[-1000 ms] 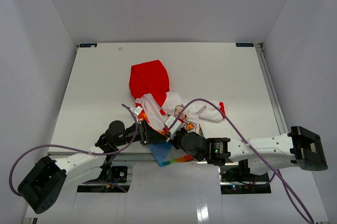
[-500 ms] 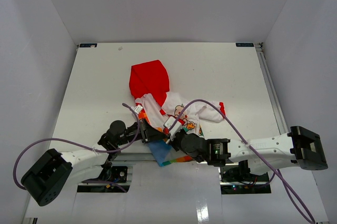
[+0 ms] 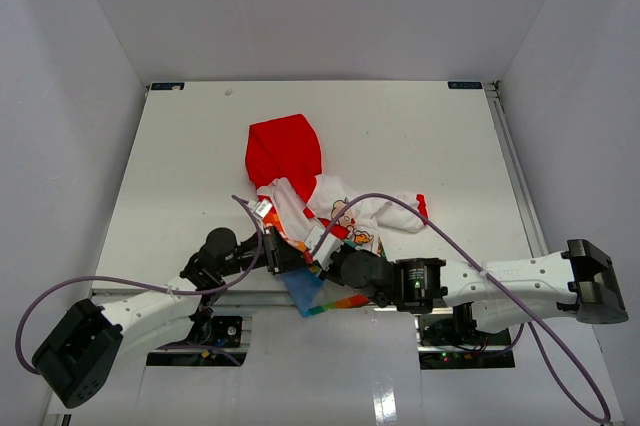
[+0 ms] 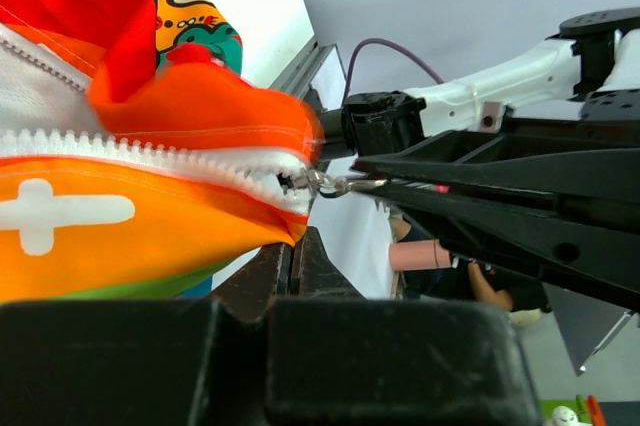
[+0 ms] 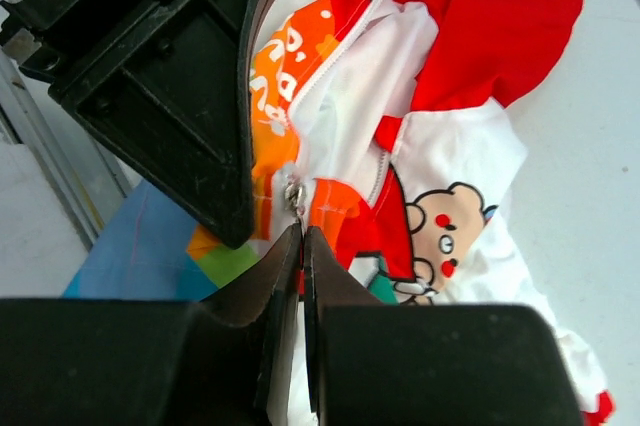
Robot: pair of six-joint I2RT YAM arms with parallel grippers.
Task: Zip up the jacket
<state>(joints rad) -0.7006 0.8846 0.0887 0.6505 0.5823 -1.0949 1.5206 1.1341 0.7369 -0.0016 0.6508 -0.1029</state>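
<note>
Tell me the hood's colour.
The hood is red; top external view shows it best.

The jacket (image 3: 320, 208) is lying on the bench (image 3: 430, 136) toward its near edge, hood (image 3: 284, 151) pointing away, hem (image 3: 312, 296) hanging over that edge. The left arm (image 3: 150, 308) and right arm (image 3: 510, 278) are reaching in from either side, jaws meeting at the zipper pull (image 4: 322, 183).

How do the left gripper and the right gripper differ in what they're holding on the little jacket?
The black left gripper is shut on the edge of the orange hem; the black right gripper is shut on the small metal zipper pull. The left gripper reaches in from the left, the right gripper from the right. Both are closed and meet at the bottom end of the child's white-and-red fabric jacket.
</note>
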